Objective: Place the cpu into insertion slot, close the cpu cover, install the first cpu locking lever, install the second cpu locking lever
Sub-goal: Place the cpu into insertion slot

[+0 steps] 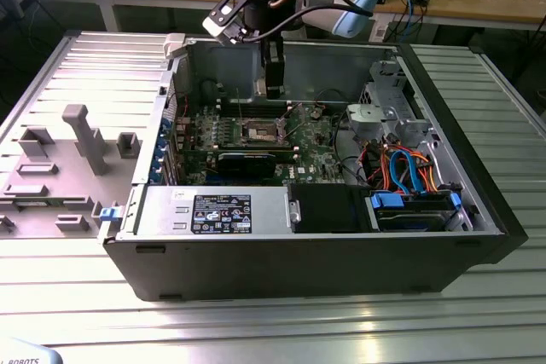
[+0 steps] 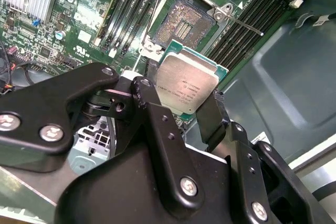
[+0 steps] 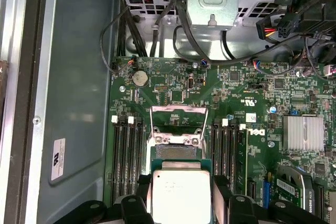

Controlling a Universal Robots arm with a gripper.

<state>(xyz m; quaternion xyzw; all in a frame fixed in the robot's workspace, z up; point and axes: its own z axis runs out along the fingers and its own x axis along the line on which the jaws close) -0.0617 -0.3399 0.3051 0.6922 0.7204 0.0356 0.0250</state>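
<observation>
The exterior view stands well off from the open case (image 1: pixel 299 266), high on one long side. It looks down across the surface (image 1: pixel 256 330) and into the whole interior. Both wrist views ride close behind the end effector (image 3: pixel 181 192) and aim along it at the motherboard (image 3: pixel 173 85). The first wrist view looks nearly square down onto the board. The second wrist view slants across it past black linkage (image 2: pixel 131 171). Both share the cpu (image 2: pixel 186 82) and the memory slots (image 3: pixel 128 156). All three show the motherboard.
</observation>
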